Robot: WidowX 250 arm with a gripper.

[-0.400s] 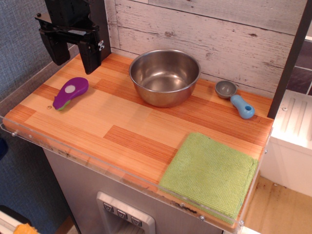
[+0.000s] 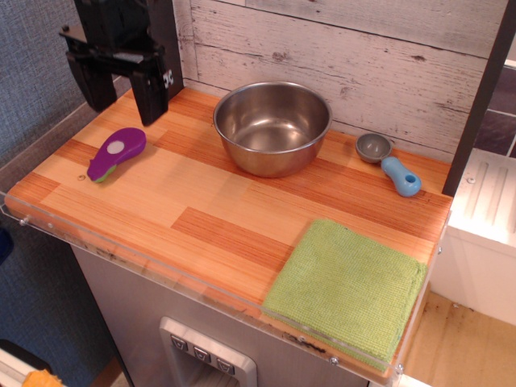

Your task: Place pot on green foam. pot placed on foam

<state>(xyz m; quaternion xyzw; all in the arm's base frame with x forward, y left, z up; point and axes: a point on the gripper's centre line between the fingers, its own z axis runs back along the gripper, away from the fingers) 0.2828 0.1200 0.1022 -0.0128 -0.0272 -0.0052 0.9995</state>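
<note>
Gripper (image 2: 121,97) upper left, fingers spread, empty; steel pot (image 2: 272,127) upper centre, unlifted; green foam (image 2: 348,288) lower right, bare to receive it

The gripper (image 2: 123,95) is matte black and boxy, with 2 thick squared fingers (image 2: 151,95) and a small white marking on one side.

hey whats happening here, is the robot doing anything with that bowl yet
Not yet. The gripper hangs open and empty over the back left corner of the wooden counter, holding nothing. The pot sits untouched at the back middle, upright and empty. The green foam lies bare at the front right corner. A purple toy eggplant lies to the left of the pot, and a small scoop with a blue handle to its right.
</note>
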